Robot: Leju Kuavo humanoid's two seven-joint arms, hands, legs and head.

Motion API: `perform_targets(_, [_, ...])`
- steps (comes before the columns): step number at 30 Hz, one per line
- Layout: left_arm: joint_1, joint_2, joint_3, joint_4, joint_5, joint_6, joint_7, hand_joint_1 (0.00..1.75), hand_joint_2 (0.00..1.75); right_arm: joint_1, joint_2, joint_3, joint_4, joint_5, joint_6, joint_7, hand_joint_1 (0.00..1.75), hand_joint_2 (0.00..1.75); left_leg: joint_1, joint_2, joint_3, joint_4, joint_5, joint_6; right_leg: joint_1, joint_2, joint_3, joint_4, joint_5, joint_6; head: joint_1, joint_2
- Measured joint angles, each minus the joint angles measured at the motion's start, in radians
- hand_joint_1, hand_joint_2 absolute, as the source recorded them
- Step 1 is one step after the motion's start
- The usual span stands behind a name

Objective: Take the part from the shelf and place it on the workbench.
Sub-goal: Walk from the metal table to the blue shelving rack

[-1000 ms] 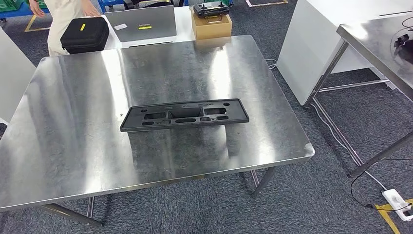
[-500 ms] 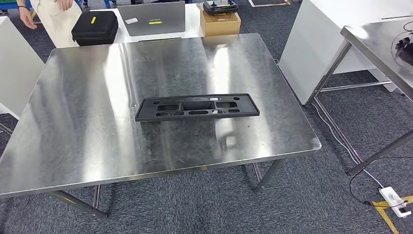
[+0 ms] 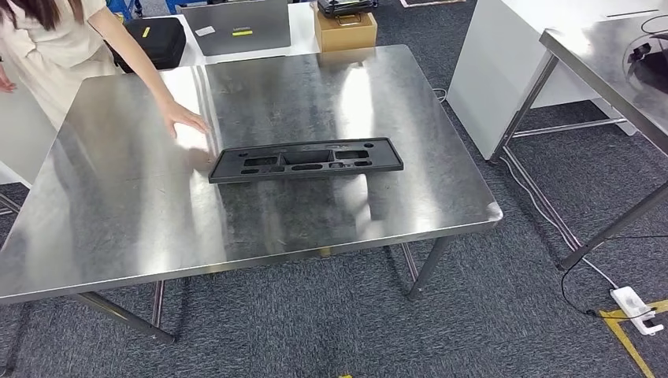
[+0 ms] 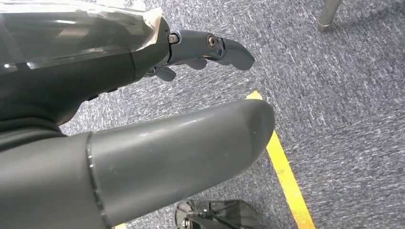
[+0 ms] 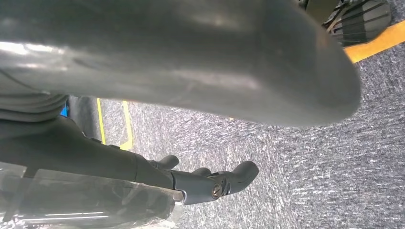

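Note:
The black plastic part (image 3: 306,160), long and flat with several cut-outs, lies flat near the middle of the steel workbench (image 3: 118,228) in the head view. A person (image 3: 55,47) leans in from the far left corner, one hand (image 3: 185,120) reaching over the bench just beyond the part's left end. My left hand (image 4: 143,124) hangs over grey carpet, thumb and fingers (image 4: 210,47) apart, holding nothing. My right hand (image 5: 181,76) hangs likewise above the carpet, its fingers (image 5: 215,183) spread away from the thumb and empty.
Beyond the bench's far edge stand a grey laptop (image 3: 236,24), a black case (image 3: 157,39) and a cardboard box (image 3: 345,27). A second steel table (image 3: 606,55) and a white cabinet (image 3: 512,63) stand to the right. A power strip (image 3: 634,309) and cable lie on the carpet.
The camera has shifted a little. The person has stepped up to the bench's far left corner and reached a hand over it near the part; the part stays where it was.

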Motion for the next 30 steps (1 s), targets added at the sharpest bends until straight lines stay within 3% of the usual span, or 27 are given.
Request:
perform_targets(2, [-0.003,0.000,0.000,0.000,0.000,0.000,0.000,0.00,0.00,-0.001,0.001,0.000,0.000,0.000,0.000,0.000,0.00,0.00,-0.002,-0.001,0.076,-0.126,0.036,0.009,0.004,0.000,-0.007,0.007,0.004,0.007,0.001,0.000])
perform_targets(3, [-0.005,0.001,0.000,0.000,0.000,0.000,0.000,0.00,0.00,-0.002,0.002,0.000,0.000,0.000,0.000,0.000,0.00,0.00,-0.005,-0.002,0.092,-0.157,0.043,0.016,0.006,0.000,-0.010,0.008,0.008,0.013,0.001,0.000])
perform_targets(7, [-0.007,0.002,0.000,0.000,-0.001,0.000,0.002,0.00,0.00,-0.003,0.003,0.000,0.000,-0.001,0.000,0.000,0.00,0.00,-0.011,0.000,0.083,-0.179,0.071,0.048,0.009,0.000,-0.026,0.009,0.017,0.040,0.004,0.000])
perform_targets(9, [-0.008,0.001,0.000,0.000,-0.001,0.000,0.002,0.00,0.00,-0.002,0.002,0.000,0.000,-0.001,0.000,0.000,0.00,0.00,-0.009,0.004,0.070,-0.190,0.094,0.063,0.009,0.002,-0.063,0.082,-0.033,0.036,0.008,0.000])
perform_targets(11, [-0.008,0.001,0.000,0.000,-0.001,0.000,0.002,0.00,0.00,-0.002,0.001,0.000,0.000,-0.001,0.000,0.000,0.00,0.00,-0.012,0.005,0.048,-0.190,0.109,0.069,0.006,0.004,-0.121,0.227,-0.111,0.030,0.011,0.000])
perform_targets(12, [-0.008,0.001,0.000,0.000,-0.001,0.000,0.003,0.00,0.00,-0.002,0.000,0.000,0.000,-0.001,0.000,0.000,0.00,0.00,-0.013,0.006,0.037,-0.189,0.117,0.069,0.006,0.004,-0.138,0.284,-0.137,0.033,0.011,0.000])
perform_targets(13, [-0.008,0.000,0.000,0.000,-0.002,0.000,0.003,0.00,0.00,-0.001,0.000,0.000,0.000,-0.002,0.000,0.000,0.00,0.00,-0.013,0.007,0.028,-0.188,0.124,0.067,0.005,0.004,-0.135,0.302,-0.147,0.039,0.011,0.000])
perform_targets(14, [-0.008,0.000,0.000,0.000,-0.002,0.000,0.004,0.00,0.00,0.000,0.000,0.000,0.000,-0.002,0.000,0.001,0.00,0.00,-0.013,0.007,0.019,-0.186,0.130,0.065,0.005,0.004,-0.108,0.275,-0.140,0.048,0.012,0.000])
perform_targets(16, [-0.008,0.000,0.000,0.000,-0.003,0.000,0.004,0.00,0.00,-0.001,-0.001,0.000,0.000,-0.002,-0.001,0.003,0.00,0.00,-0.013,0.006,0.004,-0.179,0.140,0.058,0.002,0.003,-0.003,0.121,-0.105,0.061,0.013,0.000])
perform_targets(18, [-0.008,0.001,0.000,0.000,-0.004,0.000,0.004,0.00,0.00,-0.003,-0.001,0.000,0.000,-0.002,-0.001,0.004,0.00,0.00,-0.017,0.006,-0.005,-0.171,0.147,0.047,0.006,0.004,0.063,0.004,-0.076,0.055,0.013,0.000])
perform_targets(20, [-0.008,0.001,0.000,0.000,-0.005,0.000,0.004,0.00,0.00,-0.003,-0.002,0.000,0.000,-0.002,-0.002,0.004,0.00,0.00,-0.019,0.006,-0.007,-0.170,0.153,0.036,0.014,0.005,0.063,-0.012,-0.062,0.037,0.013,0.000])
perform_targets(22, [-0.007,0.001,0.000,0.000,-0.005,0.000,0.004,0.00,0.00,-0.003,-0.002,0.000,0.000,-0.002,-0.002,0.004,0.00,0.00,-0.014,0.005,-0.012,-0.167,0.156,0.024,0.006,0.004,0.057,-0.011,-0.050,0.018,0.012,0.000])
perform_targets(23, [-0.006,0.001,0.000,0.000,-0.005,0.000,0.004,0.00,0.00,-0.003,-0.001,0.000,0.000,-0.002,-0.002,0.005,0.00,0.00,-0.012,0.004,-0.021,-0.151,0.139,0.019,0.002,0.003,0.052,-0.012,-0.042,0.008,0.012,0.000])
perform_targets(25, [-0.005,0.002,0.001,0.000,-0.005,0.000,0.004,0.00,0.00,-0.003,0.000,0.000,0.000,-0.002,-0.002,0.005,0.00,0.00,-0.008,0.001,-0.060,-0.055,0.058,0.009,-0.003,0.000,0.040,-0.012,-0.026,-0.006,0.008,0.000])
perform_targets(27, [-0.005,0.003,0.002,0.000,-0.005,0.001,0.004,0.00,0.00,-0.002,0.000,0.000,0.000,-0.002,-0.002,0.005,0.00,0.00,-0.006,0.000,-0.105,0.077,-0.024,0.000,-0.001,-0.001,0.025,-0.011,-0.012,-0.009,0.006,0.000])
perform_targets(28, [-0.005,0.003,0.002,0.000,-0.005,0.001,0.004,0.00,0.00,-0.001,0.000,0.000,0.000,-0.002,-0.002,0.006,0.00,0.00,-0.006,0.000,-0.111,0.114,-0.040,-0.002,0.000,-0.001,0.017,-0.009,-0.006,-0.008,0.006,0.000])
perform_targets(29, [-0.005,0.003,0.002,0.000,-0.006,0.001,0.004,0.00,0.00,0.000,0.000,0.000,0.000,-0.002,-0.002,0.007,0.00,0.00,-0.005,0.000,-0.098,0.114,-0.037,-0.002,0.000,-0.001,0.009,-0.007,-0.002,-0.005,0.006,0.000])
perform_targets(30, [-0.005,0.003,0.003,0.000,-0.006,0.001,0.004,0.00,0.00,0.001,0.000,0.000,0.000,-0.002,-0.002,0.008,0.00,0.00,-0.004,0.000,-0.065,0.076,-0.019,-0.001,0.000,-0.001,0.002,-0.004,0.002,-0.003,0.006,0.000])
